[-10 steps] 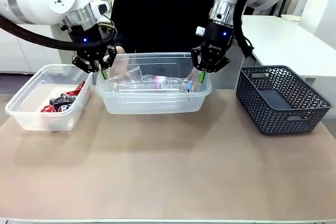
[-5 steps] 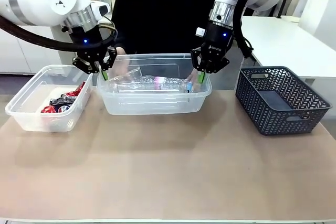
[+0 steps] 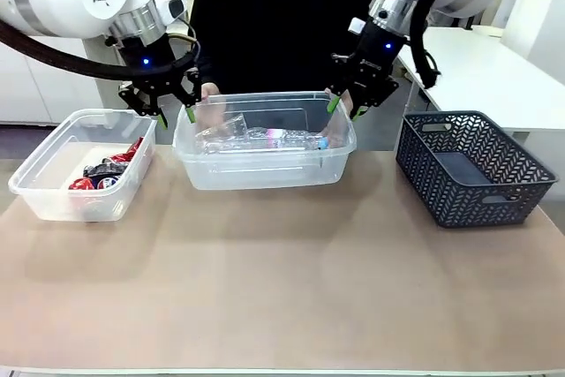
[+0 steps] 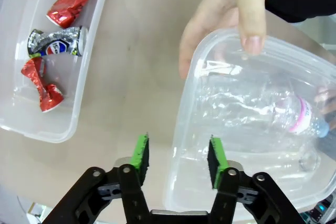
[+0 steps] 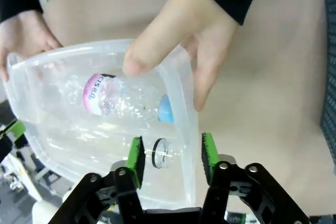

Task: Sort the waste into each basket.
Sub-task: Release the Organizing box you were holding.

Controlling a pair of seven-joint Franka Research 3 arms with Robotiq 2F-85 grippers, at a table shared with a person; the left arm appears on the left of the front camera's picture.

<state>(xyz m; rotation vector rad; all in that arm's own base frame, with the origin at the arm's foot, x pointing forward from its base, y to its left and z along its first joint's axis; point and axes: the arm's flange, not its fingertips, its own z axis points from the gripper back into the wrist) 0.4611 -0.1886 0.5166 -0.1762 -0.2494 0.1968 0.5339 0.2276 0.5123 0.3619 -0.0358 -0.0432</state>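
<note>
Sorting done: crushed cans are lying in the left tub; clear bottles are lying in the middle tub.
Sorting left: no loose waste is showing on the bench, so the task is looking close to finished.
Bottle axis: the pink-labelled bottle is lying flat along the tub's length, blue cap towards the robot's right.
Middle tub: the person's hands are holding its far rim.
Left gripper: jaws standing apart astride the tub's end wall, not clamping.
Right gripper: jaws standing wide astride the opposite wall, gripping nothing.
</note>
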